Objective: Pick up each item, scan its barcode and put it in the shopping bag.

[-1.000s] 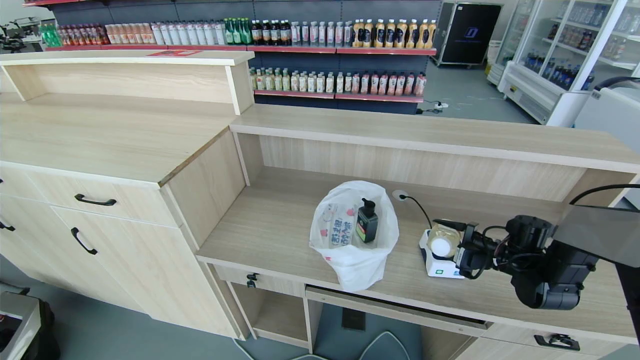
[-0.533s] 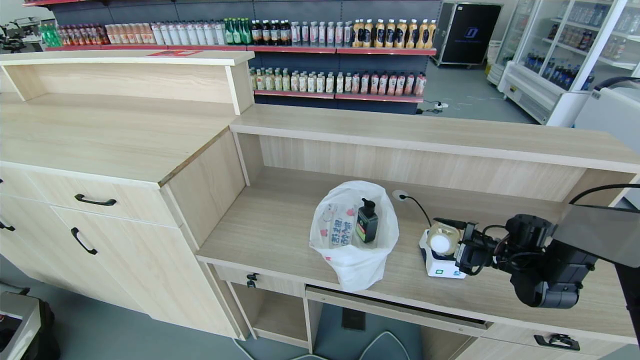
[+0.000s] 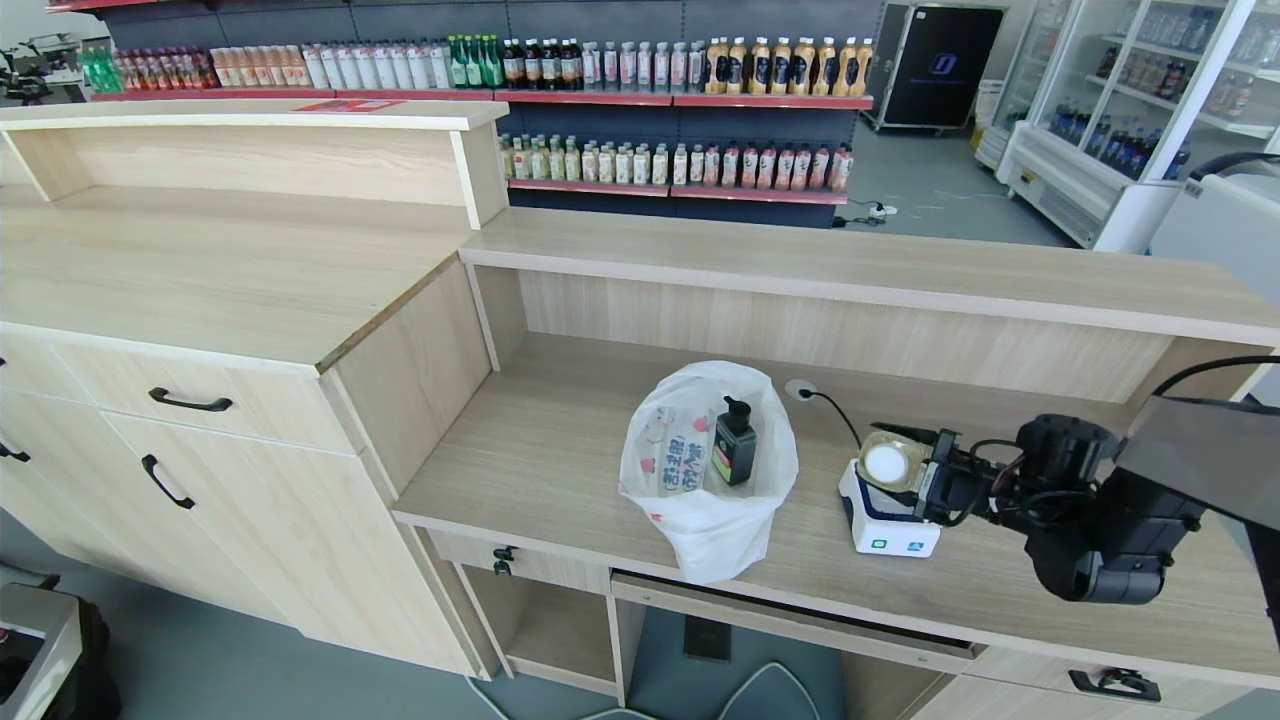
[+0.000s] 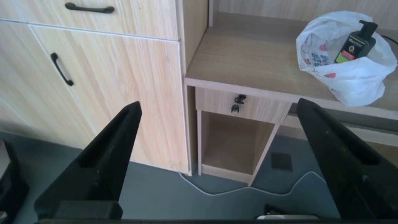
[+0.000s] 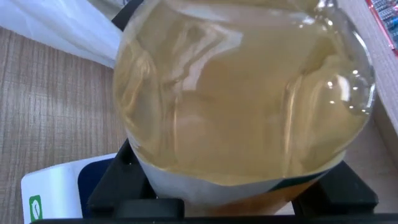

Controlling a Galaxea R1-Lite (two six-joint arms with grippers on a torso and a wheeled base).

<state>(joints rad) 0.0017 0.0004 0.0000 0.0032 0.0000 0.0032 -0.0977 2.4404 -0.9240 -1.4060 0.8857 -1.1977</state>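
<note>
Shopping bag (image 3: 708,520), centre frame on table (image 3: 545,450), held pump bottle (image 3: 734,445) + pkt (image 3: 672,458), so 2 items done; amber bottle (image 3: 884,462), centre-right, sat clamped in right gripper (image 3: 900,466) jaws just over scanner (image 3: 885,520), bagging prob. left; left gripper (image 4: 217,155) jaws stood wide, empty.

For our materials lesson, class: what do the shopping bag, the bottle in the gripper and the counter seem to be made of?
The shopping bag: thin white plastic film, semi-translucent; it is crinkled and the items inside show through.
The bottle: probably clear glossy plastic, possibly glass; bright highlights, amber liquid visible.
The counter: matt pale wood grain, likely laminate board.
</note>
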